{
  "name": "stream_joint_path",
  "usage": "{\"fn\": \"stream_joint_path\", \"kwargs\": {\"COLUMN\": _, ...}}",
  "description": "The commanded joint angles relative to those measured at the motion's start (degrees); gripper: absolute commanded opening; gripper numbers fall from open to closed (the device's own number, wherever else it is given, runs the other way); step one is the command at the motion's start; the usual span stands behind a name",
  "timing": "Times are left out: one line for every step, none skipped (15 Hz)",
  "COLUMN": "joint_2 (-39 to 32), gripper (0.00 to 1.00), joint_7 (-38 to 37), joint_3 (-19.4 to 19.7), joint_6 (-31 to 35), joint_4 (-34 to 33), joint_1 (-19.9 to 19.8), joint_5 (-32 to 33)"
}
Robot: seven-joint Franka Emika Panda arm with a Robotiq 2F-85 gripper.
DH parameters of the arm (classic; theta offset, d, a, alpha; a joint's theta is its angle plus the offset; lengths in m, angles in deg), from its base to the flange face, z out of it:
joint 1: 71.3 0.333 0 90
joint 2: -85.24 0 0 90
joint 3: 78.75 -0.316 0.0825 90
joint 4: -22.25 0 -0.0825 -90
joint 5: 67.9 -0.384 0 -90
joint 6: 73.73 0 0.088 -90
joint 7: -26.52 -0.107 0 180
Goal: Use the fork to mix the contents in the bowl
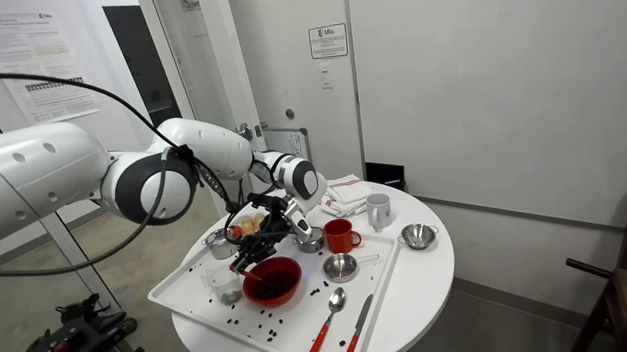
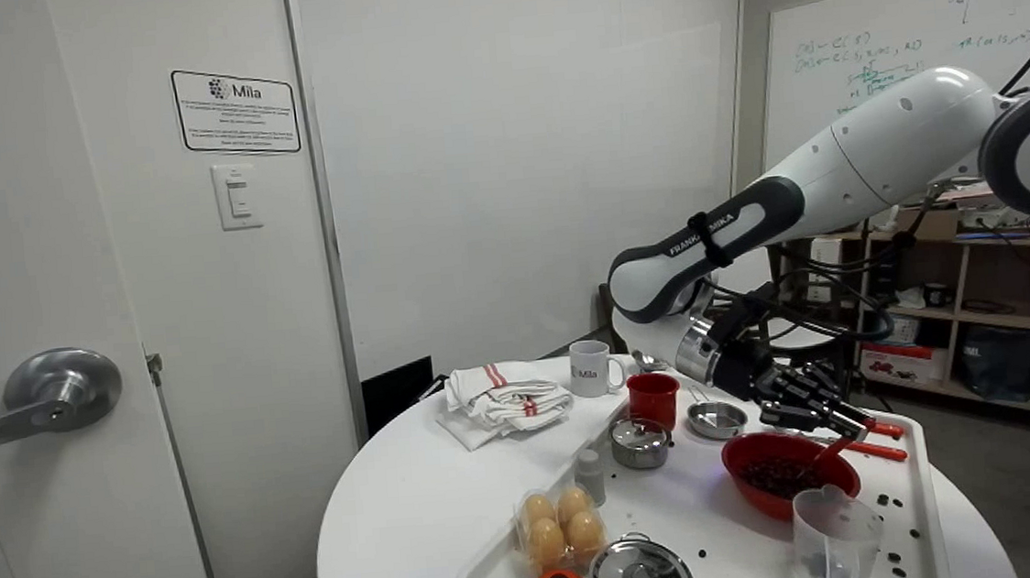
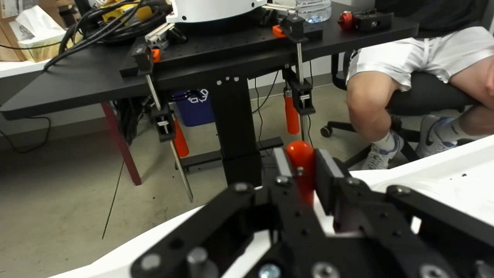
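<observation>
I had the pincer (image 3: 305,164) clamped on the red-handled fork (image 3: 305,181), which slanted down into the red bowl (image 1: 278,263) of dark contents (image 1: 277,286), its tip hidden from me. In an exterior view the tray (image 1: 299,311) held a clear cup (image 1: 224,283) just left of the bowl, spoon (image 1: 321,338) and knife (image 1: 361,323) at near right; folded cloths (image 1: 346,191) lay far back on the tabletop (image 1: 426,283).

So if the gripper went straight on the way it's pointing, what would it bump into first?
Probably the black stand, out beyond the tray's edge: the gripper points nearly level, its line seeming to run just outside the red bowl. Depth is unclear, so it might brush the clear measuring cup first.
</observation>
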Motion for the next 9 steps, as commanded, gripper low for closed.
{"fn": "stream_joint_path", "kwargs": {"joint_2": 0.02, "gripper": 0.08, "joint_7": 1.18, "joint_3": -0.18, "joint_6": -1.93, "joint_4": -0.62, "joint_1": 3.61, "joint_5": 1.80}}
{"fn": "stream_joint_path", "kwargs": {"joint_2": 0.03, "gripper": 0.08, "joint_7": 0.97, "joint_3": -0.15, "joint_6": -2.10, "joint_4": -0.86, "joint_1": 4.36, "joint_5": 1.89}}
{"fn": "stream_joint_path", "kwargs": {"joint_2": 0.05, "gripper": 0.08, "joint_7": 0.81, "joint_3": -0.14, "joint_6": -2.33, "joint_4": -1.18, "joint_1": 5.01, "joint_5": 1.95}}
{"fn": "stream_joint_path", "kwargs": {"joint_2": 0.07, "gripper": 0.08, "joint_7": 0.80, "joint_3": -0.14, "joint_6": -2.60, "joint_4": -1.44, "joint_1": 5.47, "joint_5": 2.01}}
{"fn": "stream_joint_path", "kwargs": {"joint_2": 0.08, "gripper": 0.08, "joint_7": 0.34, "joint_3": -0.08, "joint_6": -2.71, "joint_4": -1.65, "joint_1": 5.65, "joint_5": 1.80}}
{"fn": "stream_joint_path", "kwargs": {"joint_2": 0.10, "gripper": 0.08, "joint_7": -0.21, "joint_3": 0.03, "joint_6": -2.70, "joint_4": -1.87, "joint_1": 5.57, "joint_5": 1.50}}
{"fn": "stream_joint_path", "kwargs": {"joint_2": 0.14, "gripper": 0.08, "joint_7": -0.37, "joint_3": 0.07, "joint_6": -2.90, "joint_4": -1.99, "joint_1": 5.13, "joint_5": 1.16}}
{"fn": "stream_joint_path", "kwargs": {"joint_2": 0.16, "gripper": 0.08, "joint_7": -0.65, "joint_3": 0.17, "joint_6": -2.89, "joint_4": -2.10, "joint_1": 4.67, "joint_5": 0.88}}
{"fn": "stream_joint_path", "kwargs": {"joint_2": 0.16, "gripper": 0.08, "joint_7": -0.96, "joint_3": 0.38, "joint_6": -2.95, "joint_4": -2.19, "joint_1": 3.96, "joint_5": 0.62}}
